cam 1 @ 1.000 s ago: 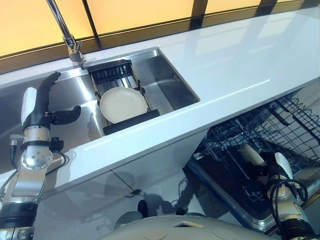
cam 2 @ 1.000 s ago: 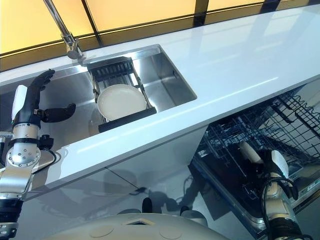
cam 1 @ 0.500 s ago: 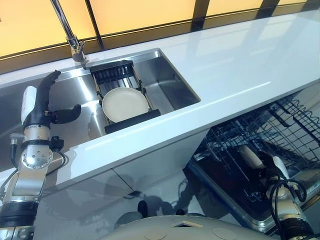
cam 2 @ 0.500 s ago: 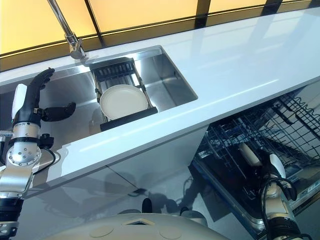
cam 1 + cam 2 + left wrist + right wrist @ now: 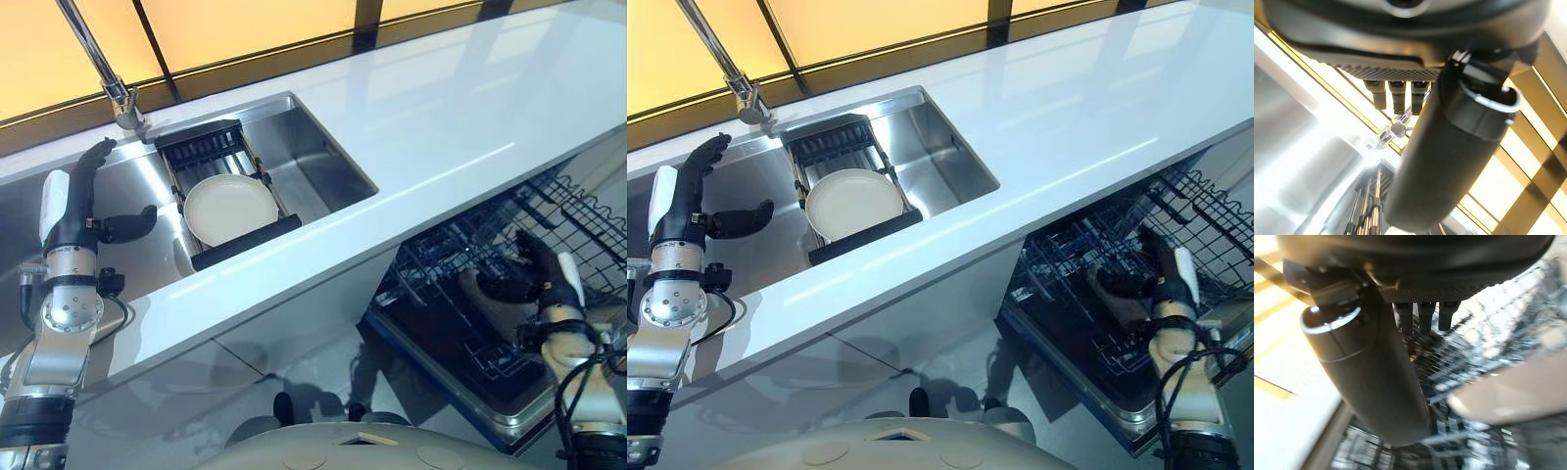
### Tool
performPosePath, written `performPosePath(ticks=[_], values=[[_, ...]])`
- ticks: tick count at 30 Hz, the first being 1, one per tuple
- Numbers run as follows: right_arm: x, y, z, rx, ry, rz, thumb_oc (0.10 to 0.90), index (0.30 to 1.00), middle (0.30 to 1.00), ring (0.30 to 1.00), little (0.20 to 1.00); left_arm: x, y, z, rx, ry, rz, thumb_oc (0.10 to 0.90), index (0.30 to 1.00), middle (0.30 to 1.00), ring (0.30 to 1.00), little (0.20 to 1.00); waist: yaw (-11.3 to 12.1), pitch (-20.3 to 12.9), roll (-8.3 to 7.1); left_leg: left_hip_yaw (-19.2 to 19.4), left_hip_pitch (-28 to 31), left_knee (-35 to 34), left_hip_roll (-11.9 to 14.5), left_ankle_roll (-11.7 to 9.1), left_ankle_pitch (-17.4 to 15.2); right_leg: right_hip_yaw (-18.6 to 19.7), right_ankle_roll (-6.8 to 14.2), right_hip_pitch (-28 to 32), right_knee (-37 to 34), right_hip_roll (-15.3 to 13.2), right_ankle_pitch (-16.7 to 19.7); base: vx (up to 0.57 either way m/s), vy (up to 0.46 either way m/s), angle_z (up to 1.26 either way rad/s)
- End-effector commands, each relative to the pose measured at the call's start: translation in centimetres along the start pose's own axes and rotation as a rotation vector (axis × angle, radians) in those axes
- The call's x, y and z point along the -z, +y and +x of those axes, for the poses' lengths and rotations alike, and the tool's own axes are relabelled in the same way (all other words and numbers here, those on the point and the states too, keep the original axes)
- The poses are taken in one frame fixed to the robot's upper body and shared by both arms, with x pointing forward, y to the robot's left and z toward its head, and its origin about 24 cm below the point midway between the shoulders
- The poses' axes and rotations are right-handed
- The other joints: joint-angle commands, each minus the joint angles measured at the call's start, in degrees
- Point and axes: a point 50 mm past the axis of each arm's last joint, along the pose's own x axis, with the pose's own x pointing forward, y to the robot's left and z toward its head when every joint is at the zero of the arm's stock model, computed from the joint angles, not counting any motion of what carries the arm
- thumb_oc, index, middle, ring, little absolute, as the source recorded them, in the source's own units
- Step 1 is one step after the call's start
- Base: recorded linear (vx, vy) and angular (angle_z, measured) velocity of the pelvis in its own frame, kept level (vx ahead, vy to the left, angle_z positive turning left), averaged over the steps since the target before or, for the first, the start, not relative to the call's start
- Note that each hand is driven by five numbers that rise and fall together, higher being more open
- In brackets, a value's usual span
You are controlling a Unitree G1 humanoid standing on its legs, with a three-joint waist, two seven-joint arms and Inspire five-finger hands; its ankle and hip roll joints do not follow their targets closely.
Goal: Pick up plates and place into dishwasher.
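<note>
Plate waiting in the sink, left robot hand nearest

Plate [image 5: 230, 208] lies flat on the black rack [image 5: 223, 186] spanning the sink [image 5: 323, 166], and it is the next one I have to move. Starting at the left, my left robot hand [image 5: 78, 211] hangs over the sink's left part, fingers straight up and thumb stuck out sideways toward the plate, spread and empty. The plate sits just to its right, near, with nothing between them. Further right, past the white table [image 5: 470, 108], the dishwasher rack [image 5: 509, 284] is pulled out low. My right robot hand [image 5: 1161, 279] is rising above its wires, fingers relaxed and spread, beside a pale dish [image 5: 1513, 391] already in there. I judge the left hand should take the plate.
</note>
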Motion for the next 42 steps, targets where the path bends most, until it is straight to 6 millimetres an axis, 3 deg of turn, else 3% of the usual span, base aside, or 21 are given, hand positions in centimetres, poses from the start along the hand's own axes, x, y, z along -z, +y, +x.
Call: performPosePath(ticks=[1, 14, 22, 29, 42], values=[[-8.0, -3.4, 0.6, 0.095, -0.412, 0.065, 0.8, 0.9, 0.9, 0.9, 0.9, -2.8, 3.7, 2.1, -0.17, -0.173, -0.004, 0.8, 0.9, 0.9, 0.9, 0.9, 0.35, -1.83, -0.47, 0.84, 2.48, 0.58, -3.31, 0.36, -6.13, -0.63, 3.23, -5.41, 4.32, 1.19, 1.86, 0.0, 0.0, 0.0], [-11.6, -3.7, -1.2, 0.107, -0.696, 0.413, 0.8, 0.9, 0.9, 0.9, 0.9, -3.4, 2.7, 2.5, -0.097, -0.198, 0.017, 0.8, 0.9, 0.9, 0.9, 0.9, -0.05, -2.8, 0.02, 1.72, 2.16, 0.53, -3.33, 0.41, -6.04, -0.48, 3.42, -5.69, 3.88, 0.85, 2.17, 0.0, 0.006, -0.01], [-12.1, -0.3, -0.3, -0.06, -0.636, 0.317, 0.8, 0.9, 0.9, 0.9, 0.9, -6.2, 1.0, 4.3, 0.091, -0.237, 0.144, 0.8, 0.9, 0.9, 0.9, 0.9, -0.16, -2.68, 0.86, 1.62, 1.95, 0.72, -3.55, 0.61, -5.88, -0.82, 3.84, -6.12, 4.15, 0.26, 2.42, 0.02, 0.01, 0.01], [-12.9, 2.2, 0.3, -0.174, -0.619, 0.21, 0.8, 0.9, 0.9, 0.9, 0.9, -8.5, 1.0, 6.8, 0.2, -0.225, 0.194, 0.8, 0.9, 0.9, 0.9, 0.9, -0.67, -2.07, 1.82, 1.95, 1.94, 0.97, -3.87, 0.71, -5.89, -0.8, 4.03, -6.32, 4.69, -0.08, 2.38, 0.05, 0.018, -0.01], [-13.1, 3.8, 0.6, -0.268, -0.596, 0.151, 0.8, 0.9, 0.9, 0.9, 0.9, -9.0, 0.7, 10.0, 0.242, -0.092, 0.298, 0.8, 0.9, 0.9, 0.9, 0.9, -3.1, -0.48, 3.37, 3.32, 1.77, 2.04, -4.29, 1.26, -6.83, 0.68, 4.39, -7.74, 6.86, -0.32, 1.2, 0.08, 0.028, -0.02]])
